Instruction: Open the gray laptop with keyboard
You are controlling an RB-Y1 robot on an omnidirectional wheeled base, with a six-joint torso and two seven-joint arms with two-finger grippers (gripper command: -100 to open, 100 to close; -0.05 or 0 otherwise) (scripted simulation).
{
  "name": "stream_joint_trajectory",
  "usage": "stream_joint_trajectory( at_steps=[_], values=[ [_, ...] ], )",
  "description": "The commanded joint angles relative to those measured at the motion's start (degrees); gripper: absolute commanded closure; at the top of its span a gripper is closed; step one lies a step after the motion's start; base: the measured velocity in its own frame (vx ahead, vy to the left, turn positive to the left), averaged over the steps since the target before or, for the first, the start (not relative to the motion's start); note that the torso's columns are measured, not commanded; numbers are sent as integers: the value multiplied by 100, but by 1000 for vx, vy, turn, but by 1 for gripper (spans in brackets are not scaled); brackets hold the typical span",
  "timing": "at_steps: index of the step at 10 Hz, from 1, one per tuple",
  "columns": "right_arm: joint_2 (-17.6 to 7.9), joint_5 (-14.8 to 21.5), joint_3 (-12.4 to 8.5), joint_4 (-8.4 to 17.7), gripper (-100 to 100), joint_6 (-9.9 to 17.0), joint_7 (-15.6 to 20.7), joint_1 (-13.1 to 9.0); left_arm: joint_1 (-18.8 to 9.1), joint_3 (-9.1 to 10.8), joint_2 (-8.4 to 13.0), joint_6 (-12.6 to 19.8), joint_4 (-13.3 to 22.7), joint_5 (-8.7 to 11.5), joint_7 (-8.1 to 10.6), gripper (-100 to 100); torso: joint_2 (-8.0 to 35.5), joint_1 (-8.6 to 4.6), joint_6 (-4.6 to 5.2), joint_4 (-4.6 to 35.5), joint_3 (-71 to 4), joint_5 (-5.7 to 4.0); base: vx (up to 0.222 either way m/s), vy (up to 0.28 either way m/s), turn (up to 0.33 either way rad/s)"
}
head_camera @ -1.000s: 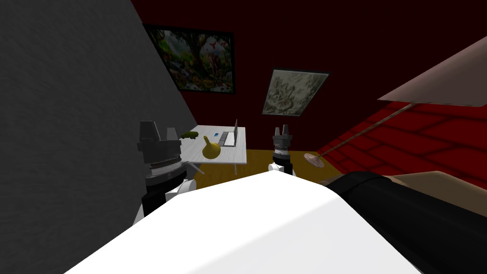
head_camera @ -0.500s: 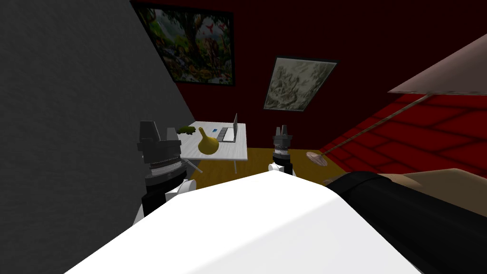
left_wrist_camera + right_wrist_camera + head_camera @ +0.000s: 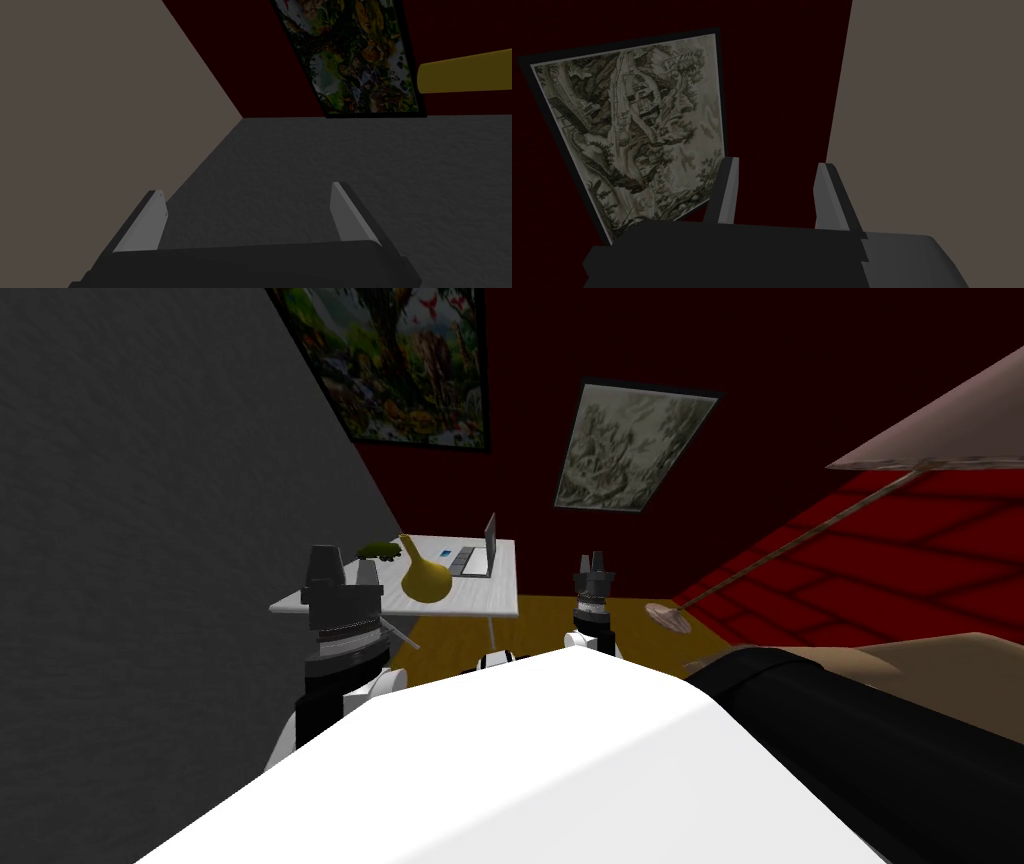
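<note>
Gray laptop is sitting lid-raised on the white table in the head view, while wrist views are showing left gripper and right gripper fingers parted.

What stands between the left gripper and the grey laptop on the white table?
In the head view, a yellow gourd-shaped vase stands on the white table between the left gripper and the grey laptop, whose screen is raised.

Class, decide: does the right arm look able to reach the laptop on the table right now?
Probably not yet. The right gripper points upward, well short of the white table, and the laptop sits toward the table's far side. Nothing visible blocks the way; it looks too far.
</note>
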Motion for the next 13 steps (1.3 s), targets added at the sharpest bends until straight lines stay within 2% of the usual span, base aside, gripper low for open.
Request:
stream_joint_trajectory(
  at_steps=[1, 9, 10, 12, 13],
  values=[
    [0, 0, 0, 0, 0, 0, 0, 0, -18, 186, 326, 373, 42, 54, -62, -100, 4, 0, 0, 5, -5, 0, -43, -115, -36],
    [1, 0, 1, 0, 0, 0, 0, -1, -12, 1035, 1048, 1858, 298, 332, -366, -100, 7, 15, 0, 7, -5, 3, -68, -157, -49],
    [1, 0, 1, 0, 0, 0, 0, -1, -12, 1035, 1048, 1914, 298, 332, -366, -100, -2, 14, 0, 5, -10, 4, -55, -135, -19],
    [0, 0, 0, 0, 0, 0, 0, 0, -22, 1258, 1198, 2278, 368, 396, -438, -100, -7, 31, 0, 3, -14, 9, -52, -135, -53],
    [0, 0, 0, 0, 0, 0, 0, 0, -22, 1258, 1198, 2343, 368, 396, -438, -100, 0, 17, 0, 5, -10, 5, -46, -99, -16]
  ],
)
